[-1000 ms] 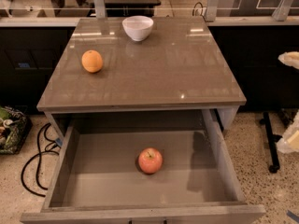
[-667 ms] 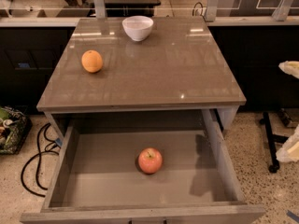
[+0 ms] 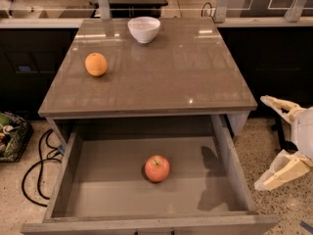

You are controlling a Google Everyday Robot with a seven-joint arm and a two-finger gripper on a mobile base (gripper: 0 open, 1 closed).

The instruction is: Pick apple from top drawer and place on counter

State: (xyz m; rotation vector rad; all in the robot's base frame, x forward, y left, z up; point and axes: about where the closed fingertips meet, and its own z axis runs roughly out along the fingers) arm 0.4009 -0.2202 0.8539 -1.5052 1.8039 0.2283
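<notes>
Off the front right corner of the glossy grey-brown counter [image 3: 195,82], low beside it: cream-coloured two-finger gripper [image 3: 260,142] on a rounded white wrist [image 3: 305,131]. Fingers [image 3: 279,105] spread wide apart, one above the other, both tips pointing left toward that corner.
</notes>
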